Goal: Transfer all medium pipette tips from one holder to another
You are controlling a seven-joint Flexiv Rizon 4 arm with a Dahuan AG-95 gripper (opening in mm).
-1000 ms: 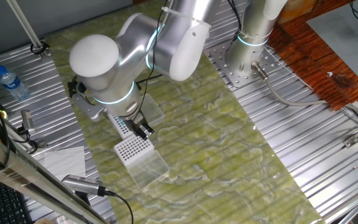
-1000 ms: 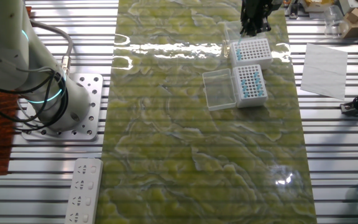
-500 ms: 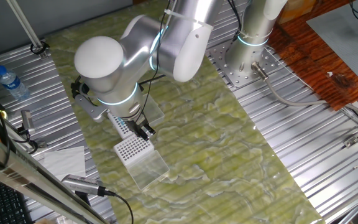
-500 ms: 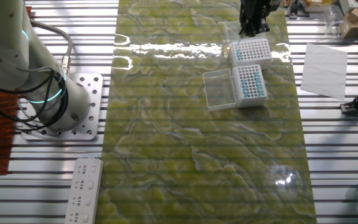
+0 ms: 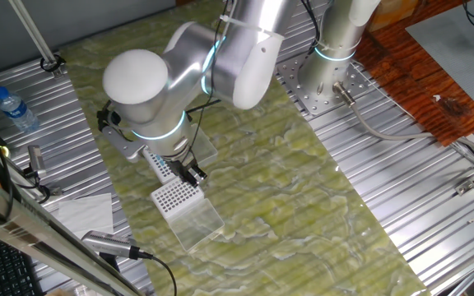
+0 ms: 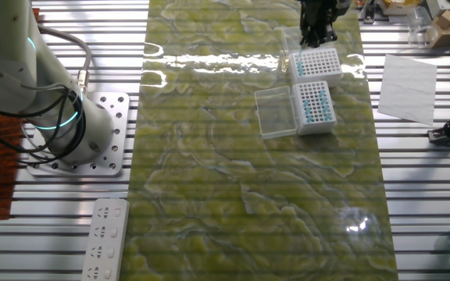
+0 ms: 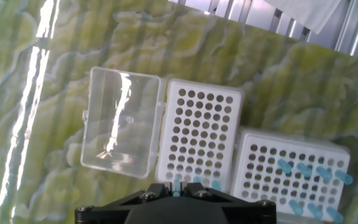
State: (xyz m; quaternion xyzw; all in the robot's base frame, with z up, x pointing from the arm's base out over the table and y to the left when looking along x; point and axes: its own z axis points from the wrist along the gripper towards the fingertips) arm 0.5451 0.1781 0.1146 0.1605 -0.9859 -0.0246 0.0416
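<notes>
Held in the gripper, one of the medium pipette tips hangs blue-topped above the near edge of the left holder, long axis upright and in line with the hand. More tips sit in the right holder, off to the hand's right. The jaws: they grip it. A clear hinged lid lies open beside the left holder on the green worktop. Judgement: vertical alignment over a hole governs the coming move.

Bright even light; glare streaks on green mat; hand view slightly soft.
</notes>
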